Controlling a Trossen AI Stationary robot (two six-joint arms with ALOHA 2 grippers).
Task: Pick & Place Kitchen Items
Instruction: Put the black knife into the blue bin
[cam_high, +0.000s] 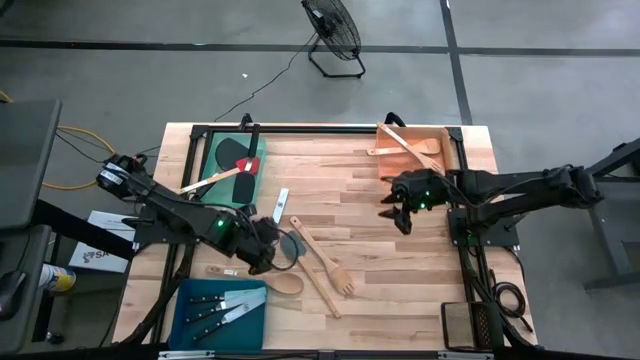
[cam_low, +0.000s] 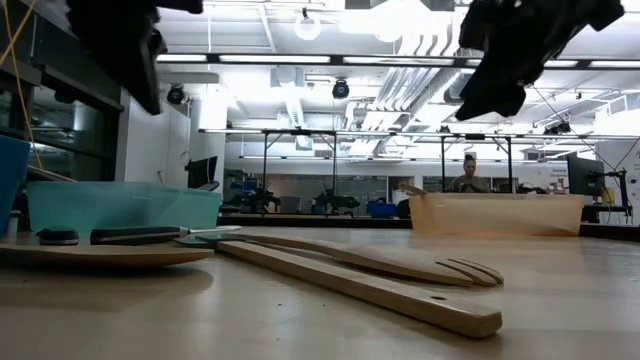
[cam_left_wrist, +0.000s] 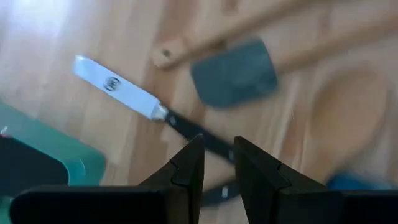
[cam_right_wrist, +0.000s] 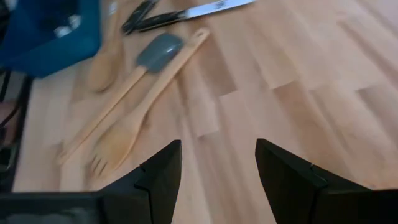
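Centrally, loose utensils are spread: a grey spatula (cam_high: 292, 242), wooden fork (cam_high: 326, 254) and knife (cam_high: 279, 206). Left gripper (cam_high: 262, 262) is held narrowly parted beside them; right gripper (cam_high: 397, 216) is held open, empty, near the orange tray (cam_high: 447, 150).

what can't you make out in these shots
- Knife handle end: left wrist view, hidden behind the left gripper fingers.
- Teal tray contents: low view, wall hides them.
- Orange tray contents: low view, wall hides them.
- Right gripper: low view, cut off by the top edge.
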